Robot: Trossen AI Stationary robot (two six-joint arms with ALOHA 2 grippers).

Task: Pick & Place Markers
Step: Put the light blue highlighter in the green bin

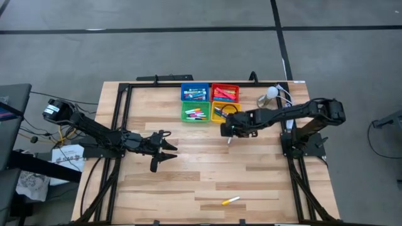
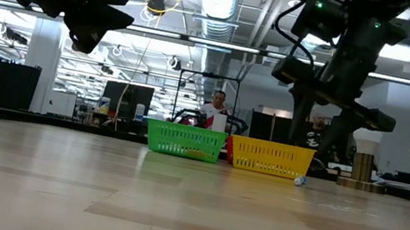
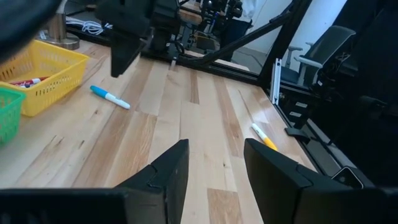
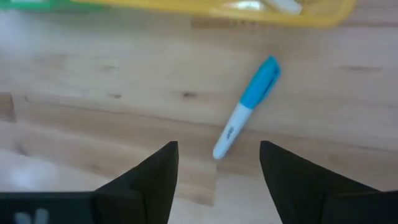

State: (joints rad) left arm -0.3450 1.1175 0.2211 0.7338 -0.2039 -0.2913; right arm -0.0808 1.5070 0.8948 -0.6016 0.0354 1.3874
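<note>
So the blue marker (image 4: 247,107) is lying flat on the table (image 1: 207,169), just in front of the yellow tray (image 1: 225,111), and it's basically right under the right pincer (image 1: 227,130). In the right wrist view the marker sits ahead of the two fingers and roughly between their lines, but its long axis runs on a slant, blue cap end toward the tray and white tip end back toward the pincer, so I'd guess the wrist needs a bit of a twist before dropping so the fingers close across the barrel and not along it. The right pincer is spread wide and holding nothing. The left pincer (image 1: 164,150) is out over the middle-left of the table, also spread apart and empty, and well away from the blue one, so the right arm is clearly the closer one here. There's also a yellow marker (image 1: 231,201) lying alone near the front edge of the table, well apart from both arms. The four trays at the back (blue (image 1: 195,91), red (image 1: 225,91), green (image 1: 195,112) and the yellow one) already have markers in them, so my read is the job's mostly done.
</note>
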